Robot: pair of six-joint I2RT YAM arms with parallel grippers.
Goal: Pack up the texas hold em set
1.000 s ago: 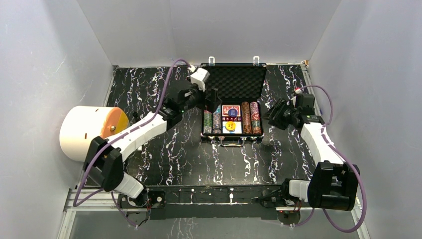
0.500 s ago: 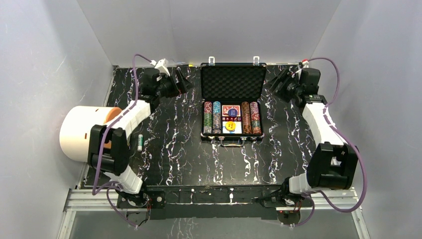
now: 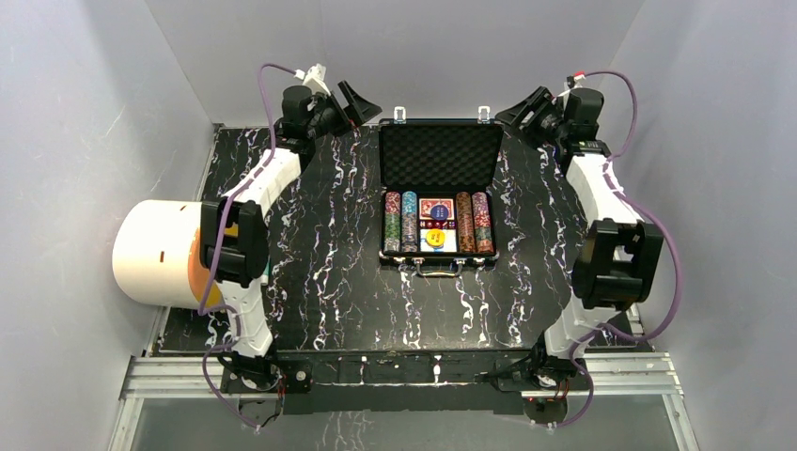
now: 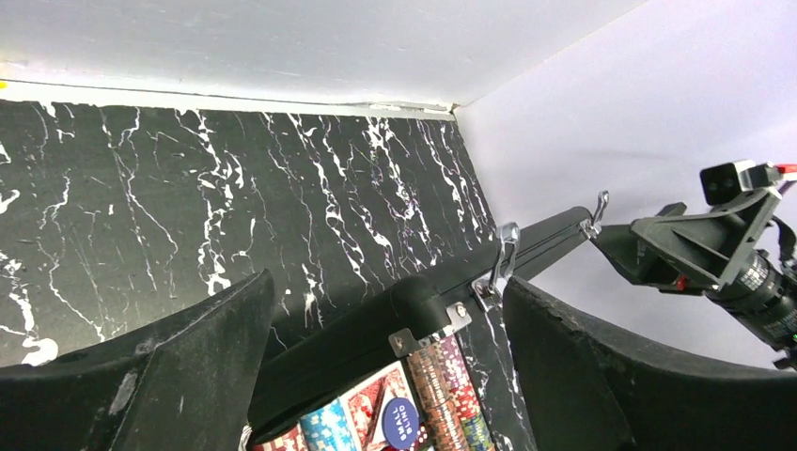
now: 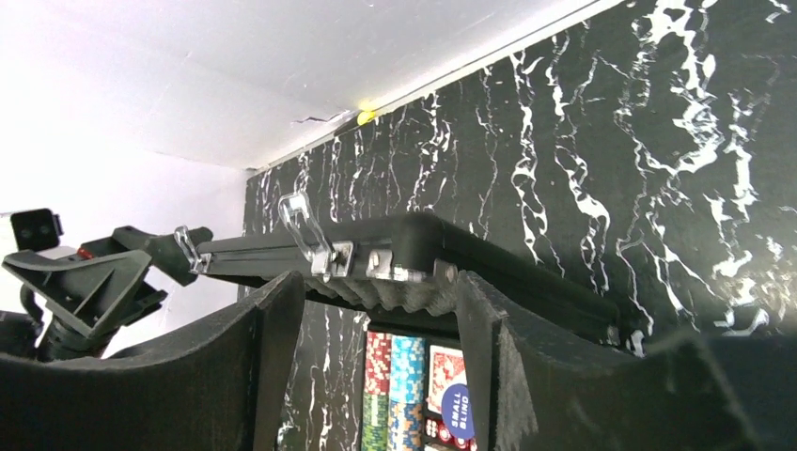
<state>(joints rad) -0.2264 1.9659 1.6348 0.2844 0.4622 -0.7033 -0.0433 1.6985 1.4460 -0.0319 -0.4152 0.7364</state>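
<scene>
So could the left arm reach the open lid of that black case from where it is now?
Probably yes. The left gripper hovers with jaws open beside the far left corner of the lid, and nothing stands between them.

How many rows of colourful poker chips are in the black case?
4: two multicoloured chip rows left of the red card deck, two right of it, in the open black ribbed briefcase. Others may be hidden.
</scene>
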